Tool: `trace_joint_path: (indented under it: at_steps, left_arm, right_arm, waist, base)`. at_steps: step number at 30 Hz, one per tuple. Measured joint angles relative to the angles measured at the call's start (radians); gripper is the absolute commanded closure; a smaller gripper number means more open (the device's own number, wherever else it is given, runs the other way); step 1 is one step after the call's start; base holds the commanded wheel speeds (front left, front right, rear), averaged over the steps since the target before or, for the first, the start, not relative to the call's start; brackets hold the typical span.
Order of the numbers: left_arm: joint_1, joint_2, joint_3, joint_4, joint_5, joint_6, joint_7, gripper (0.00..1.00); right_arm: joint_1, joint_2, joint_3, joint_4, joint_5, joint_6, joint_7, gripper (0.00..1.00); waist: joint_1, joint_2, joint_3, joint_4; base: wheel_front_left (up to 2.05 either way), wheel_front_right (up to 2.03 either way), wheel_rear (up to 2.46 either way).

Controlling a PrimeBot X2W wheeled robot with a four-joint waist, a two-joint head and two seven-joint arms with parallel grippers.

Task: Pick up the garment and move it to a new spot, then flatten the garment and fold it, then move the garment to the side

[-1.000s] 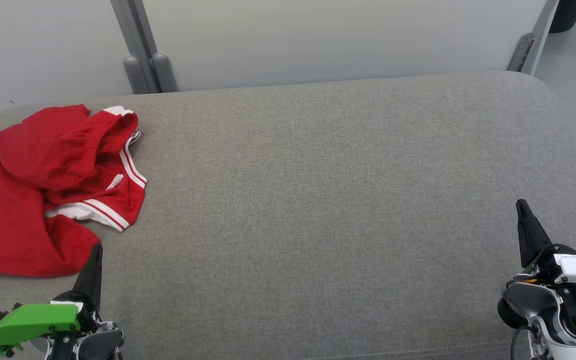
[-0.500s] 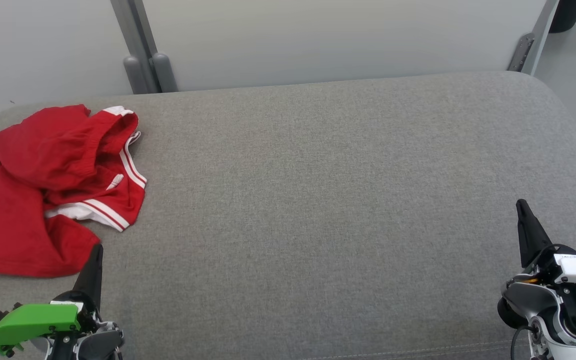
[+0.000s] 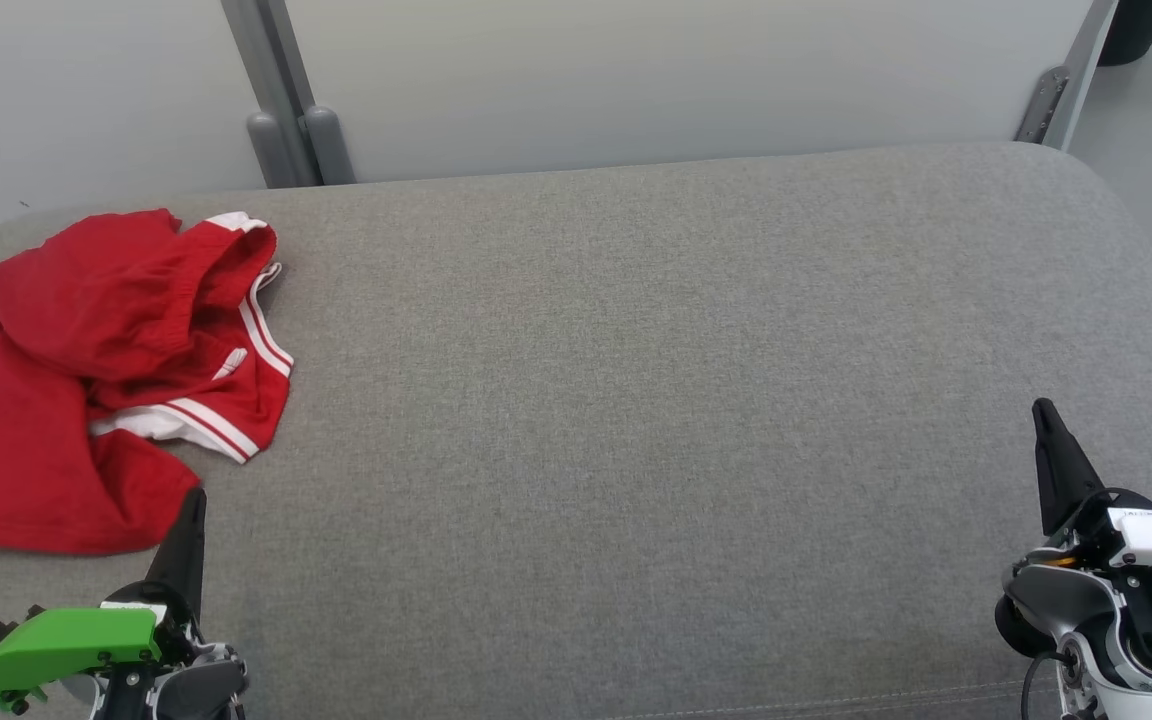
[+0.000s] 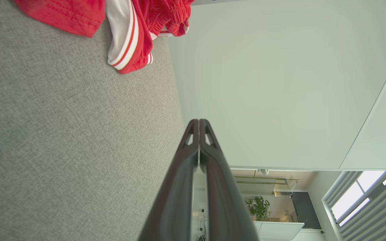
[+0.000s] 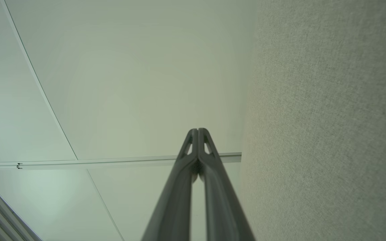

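Head view: red garment (image 3: 86, 380) with white-striped trim lies crumpled at the left edge of the grey cushion (image 3: 636, 400), upper-left to mid-left of frame. Not flattened, not folded.

Left gripper (image 3: 196, 500) at lower left, fingers clenched together, nothing between them. Its tip sits just below the garment's lower hem; whether it touches the cloth cannot be told. Left wrist view confirms the fingers pressed tip to tip, with the garment in the upper left of that frame.

Right gripper (image 3: 1044, 415) at lower right, well apart from the garment, also clenched on nothing. Right wrist view shows the same.

Change over the last second: none. Arms, garment and camera all hold position.

Reading: the pick-up has not begun. The left gripper must part its fingers before it can take the cloth.
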Motion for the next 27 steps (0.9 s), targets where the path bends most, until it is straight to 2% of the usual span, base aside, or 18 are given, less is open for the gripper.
trace_joint_path:
  at_steps: [27]
  left_arm:
    - [0.000, 0.000, 0.001, 0.000, 0.000, 0.000, 0.000, 1.00]
  right_arm:
    - [0.000, 0.000, 0.000, 0.000, -0.001, 0.000, 0.000, 1.00]
  waist:
    - [0.0000, 0.0000, 0.000, 0.000]
  base:
    - [0.00, 0.00, 0.00]
